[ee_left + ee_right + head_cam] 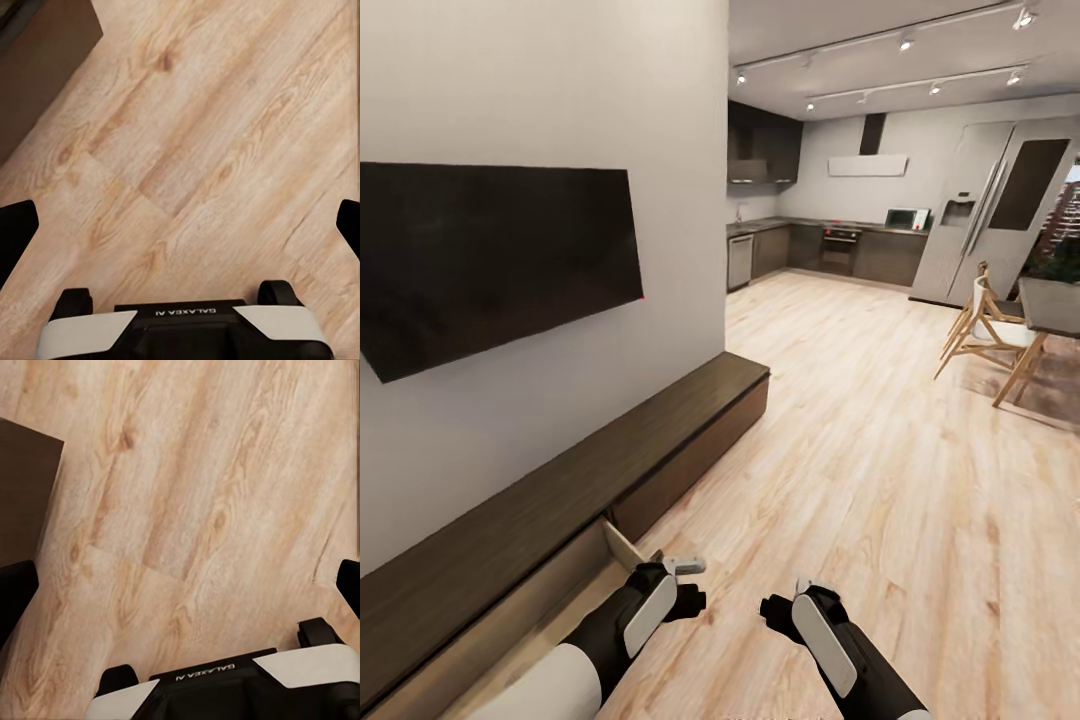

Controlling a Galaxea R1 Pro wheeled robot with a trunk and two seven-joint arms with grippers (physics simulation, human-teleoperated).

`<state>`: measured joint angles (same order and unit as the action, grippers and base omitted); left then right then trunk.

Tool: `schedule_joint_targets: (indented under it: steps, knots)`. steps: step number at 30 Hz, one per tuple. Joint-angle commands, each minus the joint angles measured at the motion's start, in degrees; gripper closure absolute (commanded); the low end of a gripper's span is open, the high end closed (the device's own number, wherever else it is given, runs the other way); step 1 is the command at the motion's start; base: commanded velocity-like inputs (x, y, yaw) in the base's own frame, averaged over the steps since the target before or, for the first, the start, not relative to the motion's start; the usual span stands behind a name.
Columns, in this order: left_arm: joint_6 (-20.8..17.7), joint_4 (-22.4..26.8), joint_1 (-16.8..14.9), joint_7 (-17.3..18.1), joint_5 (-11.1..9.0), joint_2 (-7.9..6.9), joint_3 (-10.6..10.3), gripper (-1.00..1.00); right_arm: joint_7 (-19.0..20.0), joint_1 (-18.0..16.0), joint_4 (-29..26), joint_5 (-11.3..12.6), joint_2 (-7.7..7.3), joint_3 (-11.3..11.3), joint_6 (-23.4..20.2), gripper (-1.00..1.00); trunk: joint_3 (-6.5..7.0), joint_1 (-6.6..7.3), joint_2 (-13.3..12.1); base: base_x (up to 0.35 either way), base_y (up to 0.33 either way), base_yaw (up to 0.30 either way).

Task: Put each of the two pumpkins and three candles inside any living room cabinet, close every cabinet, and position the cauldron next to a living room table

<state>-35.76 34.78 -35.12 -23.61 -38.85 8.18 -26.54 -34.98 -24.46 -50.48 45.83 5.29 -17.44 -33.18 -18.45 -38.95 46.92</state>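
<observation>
The long low dark-brown cabinet [590, 480] runs along the left wall. One of its drawers [560, 600] stands pulled out, showing its pale beige inside, just left of my left arm. My left gripper [690, 585] hangs open beside that drawer's corner, over bare wood floor [180, 225]. Close to its right, my right gripper [775, 612] is open too, with only floor between its fingers [180, 585]. A dark cabinet corner [45, 52] appears in the left wrist view and a dark cabinet edge [22, 495] in the right wrist view. The pumpkins, candles, cauldron and coffee table are out of view.
A black TV [490, 260] hangs on the wall above the cabinet. Light wood floor [840, 440] stretches ahead to a dark kitchen [830, 250] and a grey fridge [1000, 220]. A dark-topped dining table [1055, 305] with wooden chairs [985, 335] stands at the right.
</observation>
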Motion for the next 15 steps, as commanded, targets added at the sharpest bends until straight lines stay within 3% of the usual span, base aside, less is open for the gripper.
schedule_joint_targets:
  steps: [1,15]
  knots:
    - [-0.1,0.1,0.0,-0.6,-0.6,-0.07,-0.3,-1.00,-0.5,-0.1,0.0,0.5,-0.03,-0.1,-0.1,-1.00,-0.13,-0.01,0.1,0.000,0.000,-0.240]
    - [-0.1,0.1,0.0,-0.6,-0.6,-0.03,-0.3,-1.00,-0.3,-0.1,0.0,0.5,-0.03,2.8,-0.1,-1.00,-0.90,-0.01,0.1,0.000,0.000,-0.240]
